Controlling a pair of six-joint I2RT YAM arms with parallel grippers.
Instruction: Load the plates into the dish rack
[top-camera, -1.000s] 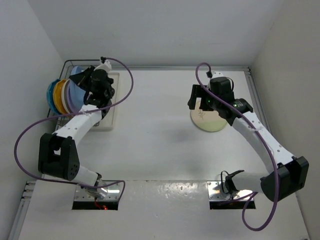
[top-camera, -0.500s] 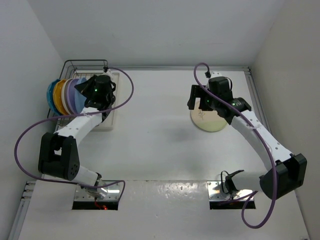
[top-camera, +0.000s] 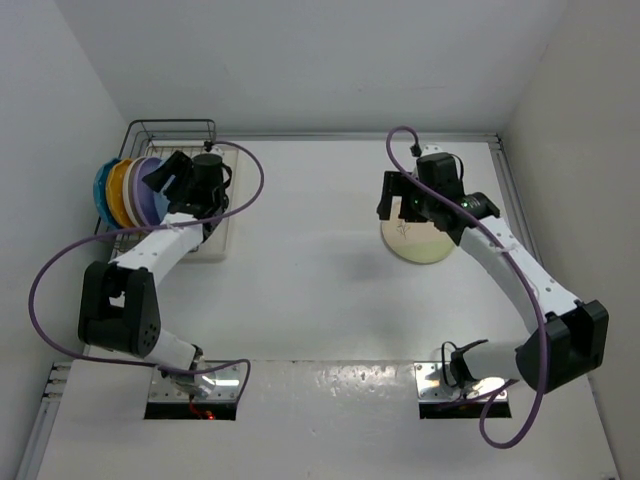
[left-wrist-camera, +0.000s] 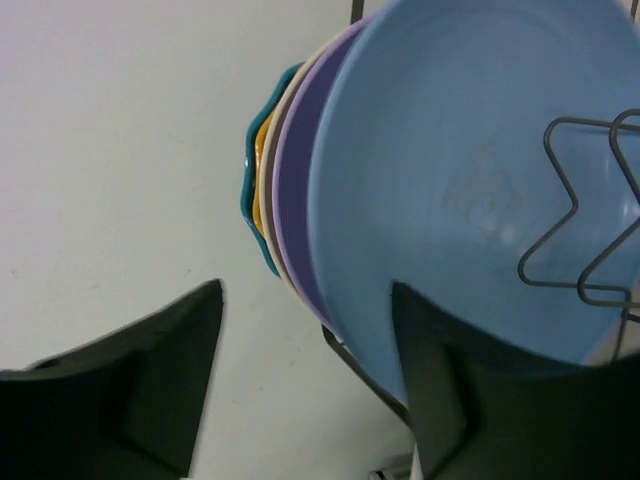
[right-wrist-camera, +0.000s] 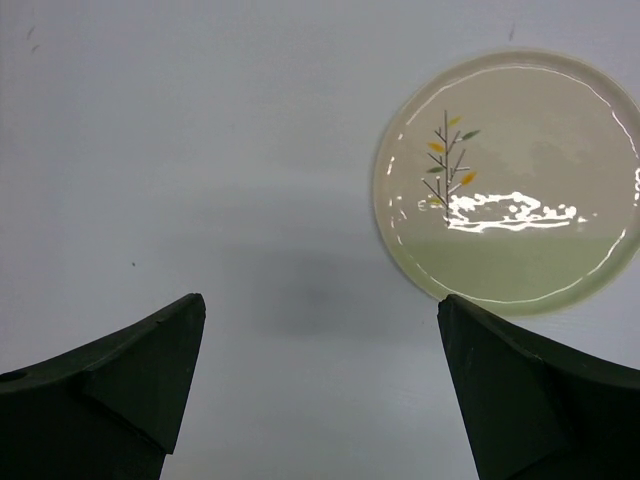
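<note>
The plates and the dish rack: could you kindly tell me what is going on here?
Two robot arms are loading plates into the dish rack. Five already stand on edge in it: the teal plate, orange plate, cream plate, lilac plate and blue plate. The left claw is open right by the blue plate, gripping nothing. The sprig plate lies flat on the table; the right claw hangs open near it, not touching it.

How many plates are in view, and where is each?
6. Five stand on edge in the dish rack: teal, orange, cream, lilac, blue. The sprig plate lies flat on the table. Others could be hidden behind them.
</note>
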